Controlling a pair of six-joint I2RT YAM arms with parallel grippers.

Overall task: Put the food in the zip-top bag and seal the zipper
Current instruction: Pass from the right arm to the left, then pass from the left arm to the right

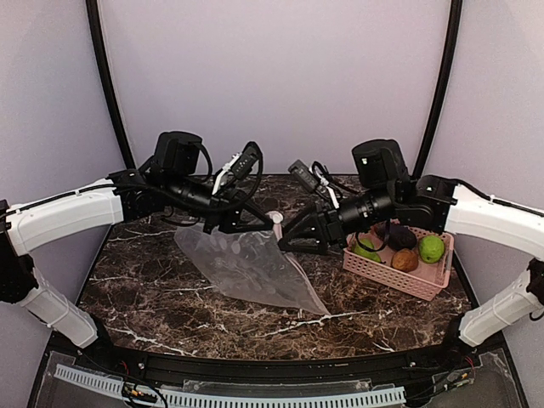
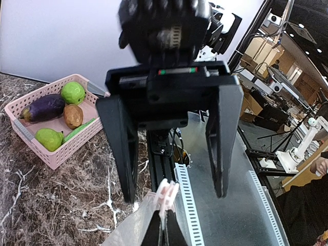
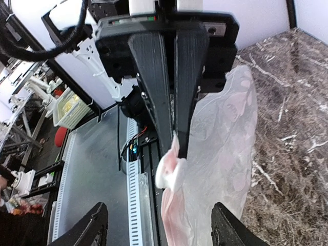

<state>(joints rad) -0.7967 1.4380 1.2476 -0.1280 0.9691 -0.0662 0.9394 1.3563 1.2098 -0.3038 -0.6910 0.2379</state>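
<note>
- Slotted rail (image 1: 255, 398) runs along the near table edge at 6 o'clock in the top view.
- Left gripper (image 3: 176, 146): jaws fully closed, pinching the zipper (image 2: 166, 197) at the mouth of the zip-top bag (image 1: 246, 263).
- Bag sits near table centre. Its mouth edge is held up toward 12 o'clock and its body trails on the marble toward 5 o'clock. It looks empty.
- Cannot tell whether one lip or both are in that pinch; the wrist views are too close.
- Right gripper (image 2: 174, 193): fingers spread wide, holding nothing. It faces the left one, with the pink strip between its fingers but apart from them.
- Food (image 1: 399, 246) is all in the pink basket (image 1: 425, 285) at 3 o'clock: pear (image 2: 48, 138), round green fruit (image 2: 73, 92), eggplant (image 2: 43, 107), brown lump (image 2: 73, 115), cucumber piece (image 2: 82, 128).
- Step, as I judge it: getting the mouth open, with nothing loaded yet.
- Next move probably calls for the right side to take the free lip, or to swing to 3 o'clock for a first piece while the left holds firm.
</note>
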